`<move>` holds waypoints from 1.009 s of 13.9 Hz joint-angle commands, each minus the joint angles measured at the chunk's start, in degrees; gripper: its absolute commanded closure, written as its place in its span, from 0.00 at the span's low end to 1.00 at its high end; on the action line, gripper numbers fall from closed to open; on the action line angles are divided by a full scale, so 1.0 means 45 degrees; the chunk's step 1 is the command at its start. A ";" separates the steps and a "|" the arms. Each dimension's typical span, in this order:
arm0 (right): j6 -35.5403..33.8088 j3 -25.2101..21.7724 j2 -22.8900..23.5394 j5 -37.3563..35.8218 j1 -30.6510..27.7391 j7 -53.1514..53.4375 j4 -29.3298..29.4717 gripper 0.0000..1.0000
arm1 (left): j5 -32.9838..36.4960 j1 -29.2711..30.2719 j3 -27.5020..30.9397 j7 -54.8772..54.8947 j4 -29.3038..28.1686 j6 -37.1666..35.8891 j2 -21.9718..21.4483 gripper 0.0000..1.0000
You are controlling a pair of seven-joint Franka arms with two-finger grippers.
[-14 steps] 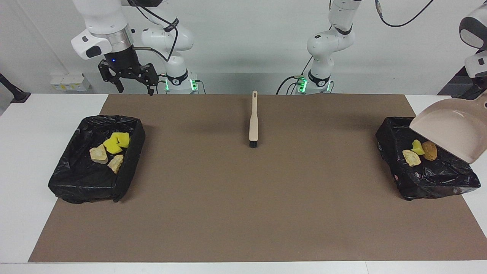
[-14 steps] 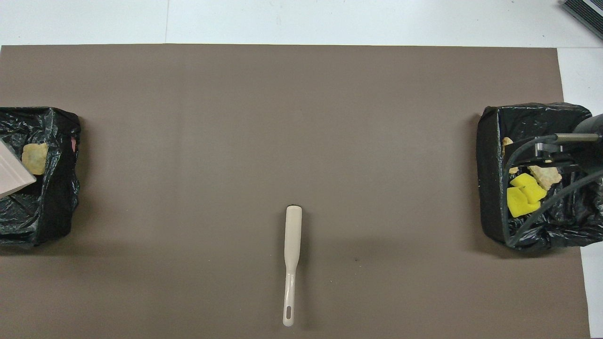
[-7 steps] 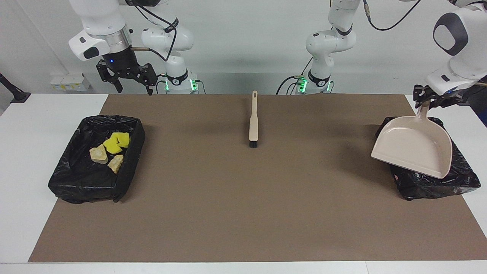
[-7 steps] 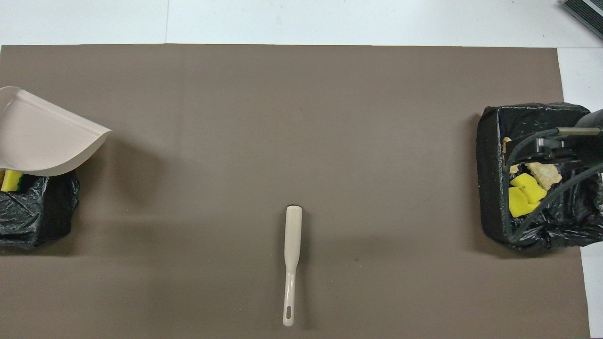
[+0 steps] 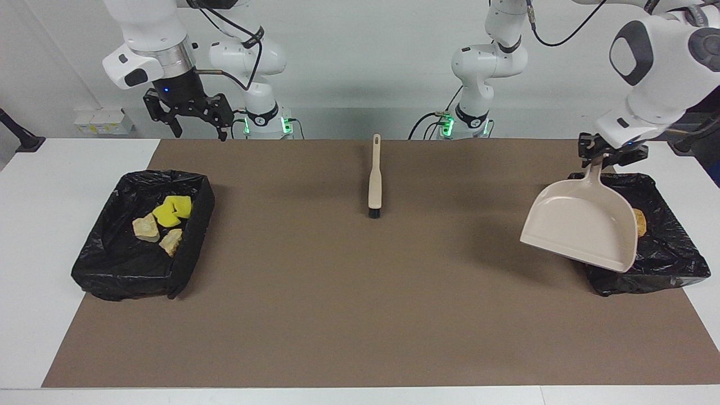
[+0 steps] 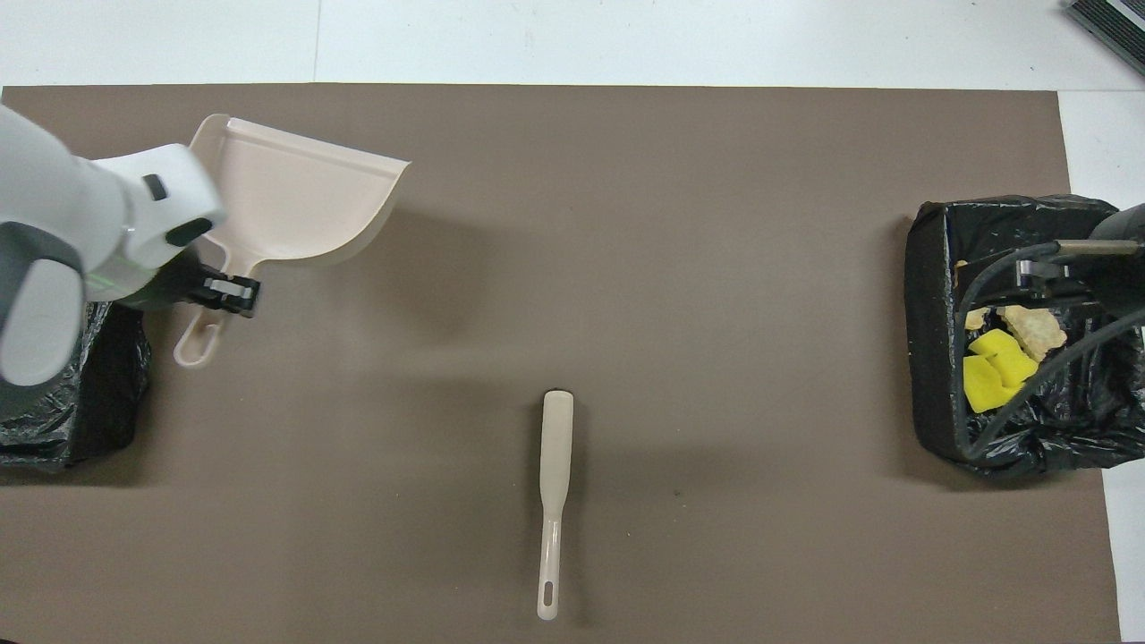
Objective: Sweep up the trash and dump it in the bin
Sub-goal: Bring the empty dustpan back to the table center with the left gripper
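My left gripper [image 5: 610,153] is shut on the handle of the beige dustpan [image 5: 579,225], which hangs empty over the mat beside the black-lined bin [image 5: 669,259] at the left arm's end. In that bin only one tan scrap [image 5: 640,222] shows; the dustpan hides the rest. In the overhead view the left gripper [image 6: 222,293] holds the dustpan [image 6: 295,192]. The other bin [image 5: 112,264] holds yellow sponge chunks [image 5: 171,211] and two tan pieces [image 5: 145,228], also seen from overhead [image 6: 993,376]. My right gripper [image 5: 194,121] is open and empty, up over that bin's end.
The beige brush [image 5: 374,180] lies on the brown mat [image 5: 360,315] midway between the bins, bristles away from the robots; it also shows from overhead [image 6: 555,483]. White table [image 5: 34,225] borders the mat.
My left arm has swung the dustpan from tipped over its bin out toward the middle of the mat. The right arm has hardly moved.
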 commanded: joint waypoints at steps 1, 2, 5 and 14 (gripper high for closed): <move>0.0075 0.0041 -0.0024 0.0244 -0.0087 0.0169 -0.0026 0.00 | -0.0949 -0.1474 0.0302 -0.2004 -0.0083 0.2000 0.0936 1.00; 0.0095 0.0060 -0.0005 0.0244 -0.0087 0.0365 -0.0026 0.00 | -0.1011 -0.1962 0.0302 -0.3076 0.0034 0.2510 0.1423 1.00; 0.0075 0.0060 -0.0005 0.0244 -0.0067 0.0367 -0.0026 0.00 | -0.0992 -0.3097 0.0302 -0.4160 0.0074 0.3762 0.2401 1.00; 0.0017 0.0060 -0.0025 0.0244 -0.0087 0.0348 -0.0026 0.00 | -0.0681 -0.5051 0.0322 -0.5657 0.0230 0.5424 0.4531 1.00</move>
